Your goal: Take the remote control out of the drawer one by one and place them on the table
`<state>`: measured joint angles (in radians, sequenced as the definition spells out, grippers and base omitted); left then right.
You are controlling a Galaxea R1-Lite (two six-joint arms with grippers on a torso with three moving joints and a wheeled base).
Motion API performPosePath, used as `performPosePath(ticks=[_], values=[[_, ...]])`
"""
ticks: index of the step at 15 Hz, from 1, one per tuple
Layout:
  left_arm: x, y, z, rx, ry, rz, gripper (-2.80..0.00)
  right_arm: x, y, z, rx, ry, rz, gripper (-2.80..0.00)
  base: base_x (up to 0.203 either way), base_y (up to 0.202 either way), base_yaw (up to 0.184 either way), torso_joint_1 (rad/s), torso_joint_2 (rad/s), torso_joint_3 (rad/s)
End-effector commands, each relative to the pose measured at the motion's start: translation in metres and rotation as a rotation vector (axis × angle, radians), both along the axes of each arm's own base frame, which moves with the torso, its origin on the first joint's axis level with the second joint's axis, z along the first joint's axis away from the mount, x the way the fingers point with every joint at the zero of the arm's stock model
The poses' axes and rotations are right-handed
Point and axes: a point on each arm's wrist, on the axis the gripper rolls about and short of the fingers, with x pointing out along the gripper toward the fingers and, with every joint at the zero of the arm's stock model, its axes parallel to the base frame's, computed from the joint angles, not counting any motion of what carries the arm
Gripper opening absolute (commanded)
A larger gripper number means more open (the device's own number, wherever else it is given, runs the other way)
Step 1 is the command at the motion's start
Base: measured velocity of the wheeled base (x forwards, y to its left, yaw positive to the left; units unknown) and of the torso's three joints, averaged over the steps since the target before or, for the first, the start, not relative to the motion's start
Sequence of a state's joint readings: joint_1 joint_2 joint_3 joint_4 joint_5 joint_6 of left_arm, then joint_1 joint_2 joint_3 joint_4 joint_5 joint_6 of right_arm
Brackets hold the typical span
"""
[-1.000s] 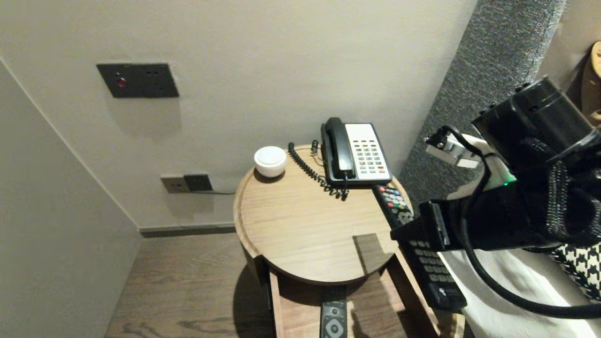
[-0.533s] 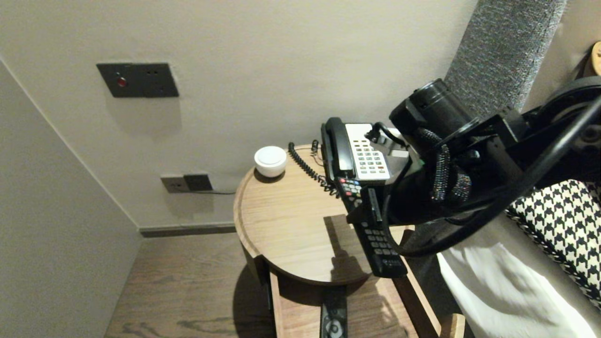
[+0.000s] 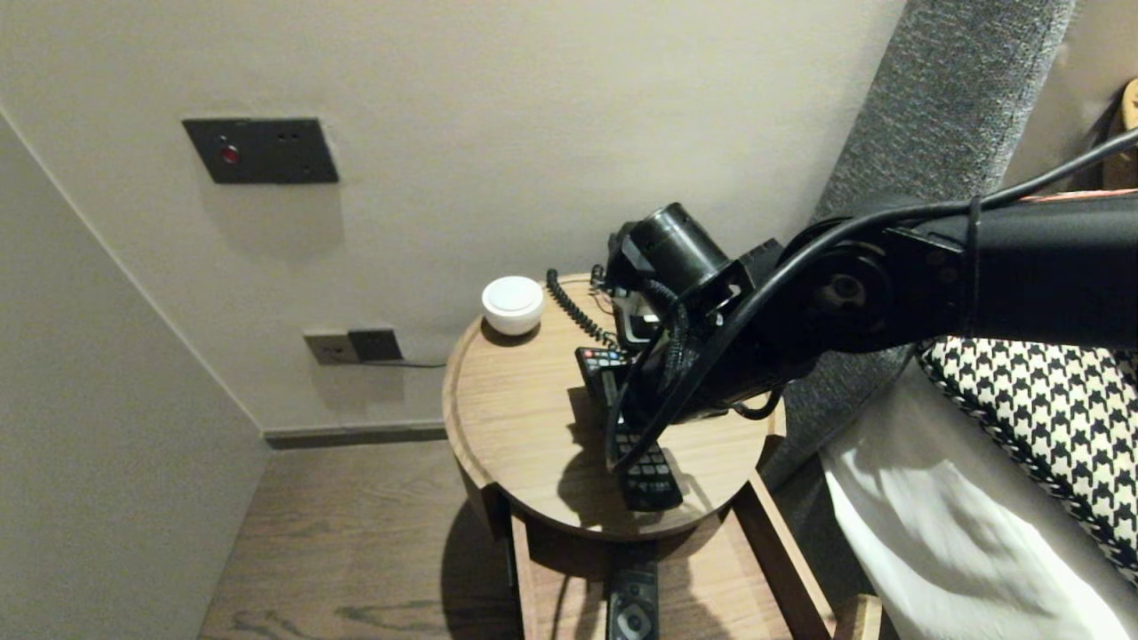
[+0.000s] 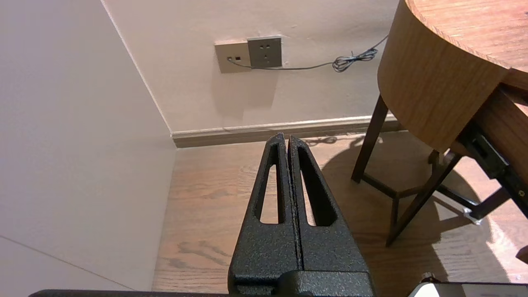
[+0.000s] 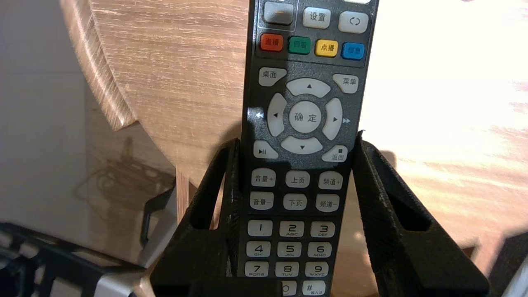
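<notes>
Over table [image 3: 516,409], right jaws pinching remote [image 5: 303,136] — phone [image 3: 625,307] mostly hidden

All the writing I can read is on the black remote [image 5: 305,123], seen close in the right wrist view. Near its top a white button says 设置. Below that is a row of 4 coloured buttons: the red one reads 直播 and the yellow one 点播, while the green and blue labels are too faint for me. Around the arrow ring are 桌面, 菜单 and 返回, with 确定 in the centre. Lower down come 音量+, 音量−, 上页, 下页, 频道+ and 频道−. The number pad shows 1 to 9, with ABC, DEF, GHI, JKL, MNO, PQRS, TUV and WXYZ under 2 to 9, and a # key at the bottom edge.
</notes>
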<state>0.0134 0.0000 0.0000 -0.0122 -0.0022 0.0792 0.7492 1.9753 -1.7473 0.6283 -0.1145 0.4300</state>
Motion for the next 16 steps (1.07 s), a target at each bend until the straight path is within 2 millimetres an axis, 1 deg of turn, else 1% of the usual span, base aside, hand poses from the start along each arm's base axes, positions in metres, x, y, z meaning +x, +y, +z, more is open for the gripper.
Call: performPosePath(ticks=[1, 5, 13, 16], values=[[0.0, 0.0, 0.0, 0.001, -0.003, 0.0, -2.8, 0.011, 0.021, -0.02, -0.024, 0.024, 0.014, -2.8, 0.0, 0.0, 0.0, 0.0, 0.0, 0.0], [0.0, 0.0, 0.0, 0.001, -0.003, 0.0, -2.8, 0.016, 0.035, -0.028, -0.032, 0.025, 0.024, -2.8, 0.0, 0.0, 0.0, 0.0, 0.0, 0.0], [0.0, 0.0, 0.0, 0.001, -0.002, 0.001, -2.8, 0.019, 0.038, -0.036, -0.069, 0.017, 0.011, -2.8, 0.0, 0.0, 0.0, 0.0, 0.0, 0.0], [0.0, 0.0, 0.0, 0.001, -0.002, 0.001, -2.8, 0.017, 0.04, -0.04, -0.081, 0.028, 0.02, -2.8, 0.0, 0.0, 0.0, 0.0, 0.0, 0.0]])
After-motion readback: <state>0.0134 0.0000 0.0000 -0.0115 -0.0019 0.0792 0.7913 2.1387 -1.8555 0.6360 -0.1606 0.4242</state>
